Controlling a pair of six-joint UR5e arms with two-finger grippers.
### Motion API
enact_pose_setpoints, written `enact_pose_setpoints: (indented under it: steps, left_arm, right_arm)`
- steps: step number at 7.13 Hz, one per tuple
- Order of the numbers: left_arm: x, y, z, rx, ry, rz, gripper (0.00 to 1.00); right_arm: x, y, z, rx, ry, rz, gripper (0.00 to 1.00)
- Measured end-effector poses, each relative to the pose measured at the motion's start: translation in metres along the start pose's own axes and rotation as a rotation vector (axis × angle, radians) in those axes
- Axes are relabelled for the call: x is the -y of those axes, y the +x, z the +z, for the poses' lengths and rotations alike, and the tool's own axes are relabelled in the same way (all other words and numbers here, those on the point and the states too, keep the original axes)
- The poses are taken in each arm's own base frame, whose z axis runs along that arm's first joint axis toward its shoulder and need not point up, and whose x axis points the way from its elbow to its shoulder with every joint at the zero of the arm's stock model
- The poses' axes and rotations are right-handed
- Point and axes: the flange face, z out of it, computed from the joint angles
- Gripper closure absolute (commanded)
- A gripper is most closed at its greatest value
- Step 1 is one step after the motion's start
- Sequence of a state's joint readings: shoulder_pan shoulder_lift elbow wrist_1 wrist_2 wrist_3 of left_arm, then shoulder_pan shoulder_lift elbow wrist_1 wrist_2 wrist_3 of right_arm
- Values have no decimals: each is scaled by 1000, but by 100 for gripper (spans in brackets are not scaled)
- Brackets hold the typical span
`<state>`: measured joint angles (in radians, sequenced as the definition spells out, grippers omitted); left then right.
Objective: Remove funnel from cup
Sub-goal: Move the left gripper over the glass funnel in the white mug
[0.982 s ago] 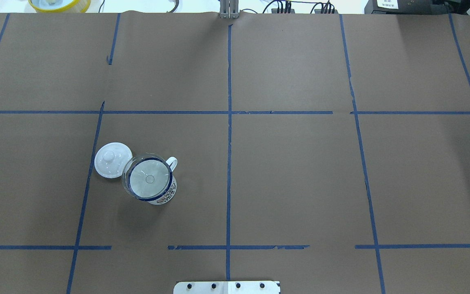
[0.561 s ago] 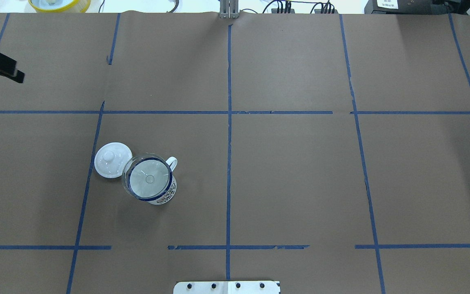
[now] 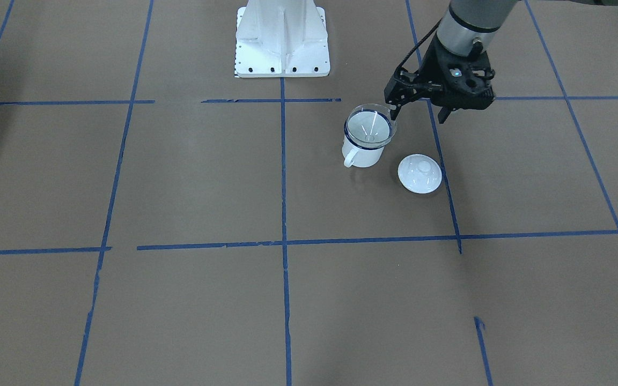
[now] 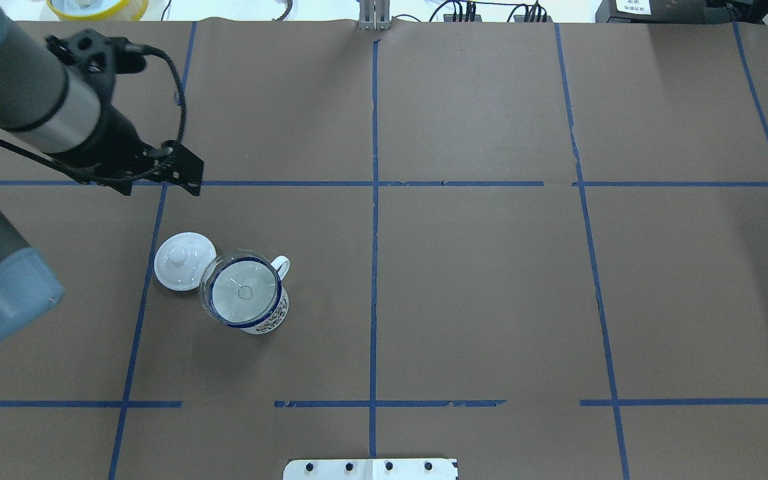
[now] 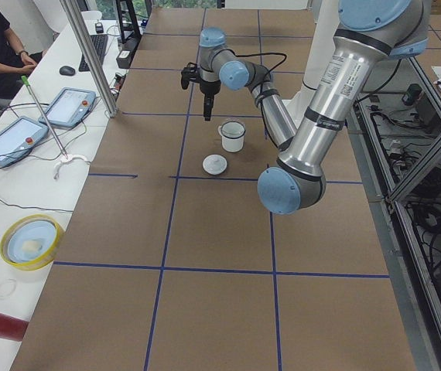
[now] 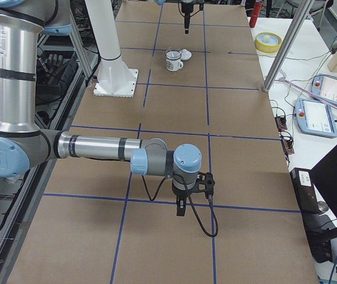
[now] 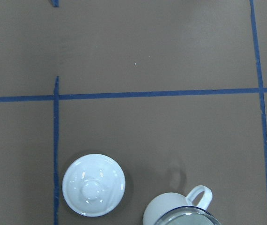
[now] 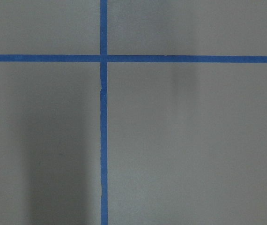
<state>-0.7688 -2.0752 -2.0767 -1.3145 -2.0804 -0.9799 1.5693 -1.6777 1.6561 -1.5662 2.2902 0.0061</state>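
The clear funnel (image 4: 242, 291) sits in the white mug with a dark blue rim (image 4: 276, 319), the cup, on the table's left half. Both show in the front view, the funnel (image 3: 370, 127) in the cup (image 3: 362, 154). My left gripper (image 4: 157, 189) is open and empty. It hangs above the table beyond the cup and the lid, apart from both; in the front view the left gripper (image 3: 419, 112) is beside the funnel's rim. The left wrist view shows the cup (image 7: 168, 208) at its bottom edge. My right gripper (image 6: 180, 208) shows only in the right side view; it is open and empty.
A round white knobbed lid (image 4: 185, 261) lies beside the cup, on its left. It also shows in the left wrist view (image 7: 93, 184). The robot's white base plate (image 3: 282, 43) is at the near table edge. A yellow-rimmed dish (image 4: 97, 7) is past the far edge.
My left arm has come in from the left edge and moved right and nearer to the cup. Cup, funnel and lid have not moved.
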Motion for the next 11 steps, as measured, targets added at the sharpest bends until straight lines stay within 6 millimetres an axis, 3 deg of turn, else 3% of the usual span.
enact_pose_setpoints:
  steps: [1, 3, 4, 6, 7, 10, 11]
  left_arm:
    - [-12, 27, 19, 7, -15, -14, 0]
    - [-36, 62, 61, 24, -5, -70, 0]
    - [-42, 71, 82, 29, 2, -86, 3]
    - [-43, 76, 114, 33, 7, -99, 20]
    - [-42, 76, 124, 35, 6, -104, 28]
    - [-44, 76, 130, 35, 1, -106, 33]
    - [-45, 77, 129, 33, 0, -105, 53]
  right_arm:
    - [0, 0, 0, 0, -1, 0, 0]
    - [0, 0, 0, 0, -1, 1, 0]
    - [0, 0, 0, 0, -1, 1, 0]
    - [0, 0, 0, 0, 0, 0, 0]
    - [0, 0, 0, 0, 0, 0, 0]
    - [0, 0, 0, 0, -1, 1, 0]
    - [0, 0, 0, 0, 0, 0, 0]
